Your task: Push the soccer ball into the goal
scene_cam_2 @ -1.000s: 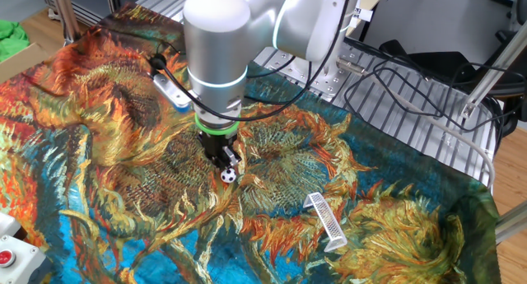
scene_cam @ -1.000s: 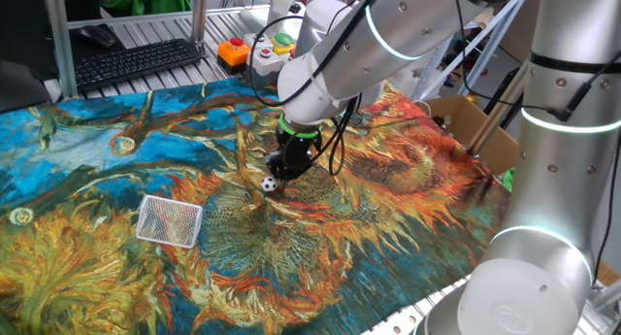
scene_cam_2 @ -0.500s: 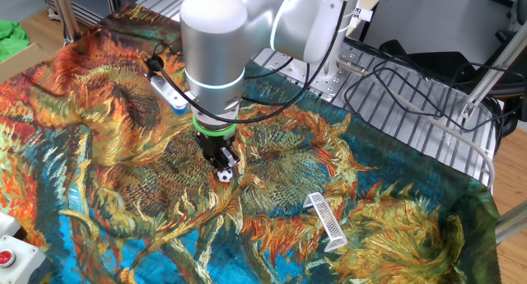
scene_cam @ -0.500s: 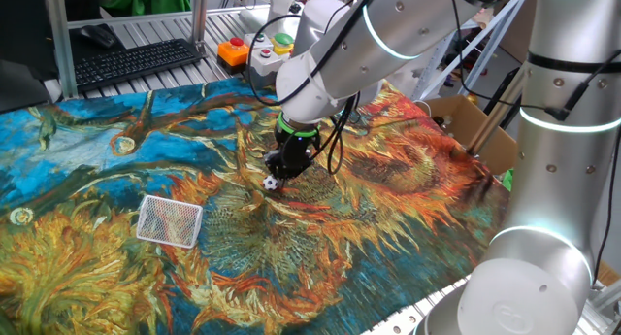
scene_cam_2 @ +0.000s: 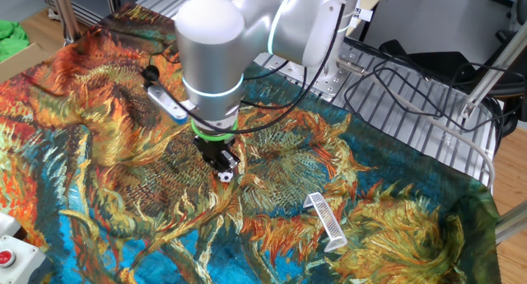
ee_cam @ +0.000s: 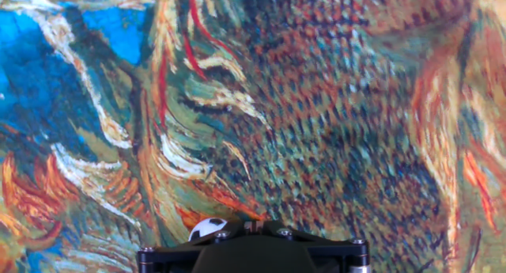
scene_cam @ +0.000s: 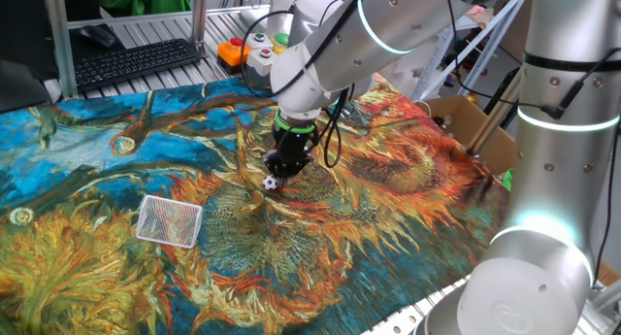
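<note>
The tiny black-and-white soccer ball [scene_cam: 271, 183] lies on the painted cloth, right at the tip of my gripper [scene_cam: 288, 166]. The other fixed view shows the ball [scene_cam_2: 224, 176] just below the gripper [scene_cam_2: 223, 161], touching or almost touching it. In the hand view the ball [ee_cam: 207, 228] peeks out to the left of the gripper [ee_cam: 253, 224], whose fingers stand together with nothing between them. The goal [scene_cam: 169, 220], a small white mesh frame, lies well off to the left; in the other fixed view the goal [scene_cam_2: 325, 219] is at the lower right.
A box with coloured buttons [scene_cam: 254, 49] and a keyboard [scene_cam: 136, 61] sit behind the cloth. A cardboard box [scene_cam: 475, 126] stands at the right. Cables [scene_cam_2: 412, 86] lie on the metal frame beyond the cloth.
The arm's upper part has shifted slightly to the left. The gripper tip and the ball have moved only a few pixels and stay together.
</note>
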Available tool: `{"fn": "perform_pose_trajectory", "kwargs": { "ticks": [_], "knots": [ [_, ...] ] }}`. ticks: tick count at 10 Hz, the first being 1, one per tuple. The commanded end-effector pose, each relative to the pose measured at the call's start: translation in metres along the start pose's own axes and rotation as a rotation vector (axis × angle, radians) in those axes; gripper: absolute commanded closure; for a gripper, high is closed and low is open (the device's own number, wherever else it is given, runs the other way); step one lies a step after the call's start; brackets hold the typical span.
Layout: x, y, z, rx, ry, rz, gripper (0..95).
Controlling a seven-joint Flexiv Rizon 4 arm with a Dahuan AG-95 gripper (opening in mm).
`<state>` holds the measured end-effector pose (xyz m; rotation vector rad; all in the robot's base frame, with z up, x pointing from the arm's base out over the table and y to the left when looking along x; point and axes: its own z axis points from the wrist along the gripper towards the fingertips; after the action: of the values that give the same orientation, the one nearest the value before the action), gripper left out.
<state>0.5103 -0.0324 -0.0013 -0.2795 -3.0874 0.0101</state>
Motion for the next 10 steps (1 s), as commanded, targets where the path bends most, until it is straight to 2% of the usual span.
{"fn": "perform_pose_trajectory", "kwargs": {
  "ticks": [1, 3, 5, 8, 10],
  "knots": [
    [-0.0015, 0.0009, 0.0027, 0.020, 0.019, -0.009, 95.0],
    [-0.0015, 0.0009, 0.0027, 0.043, 0.012, -0.020, 95.0],
    [-0.0015, 0.0009, 0.0027, 0.040, 0.034, -0.034, 95.0],
    [-0.0015, 0.0009, 0.0027, 0.042, 0.029, -0.031, 95.0],
    [-0.0015, 0.0009, 0.0027, 0.054, 0.025, -0.026, 95.0]
  ]
}}
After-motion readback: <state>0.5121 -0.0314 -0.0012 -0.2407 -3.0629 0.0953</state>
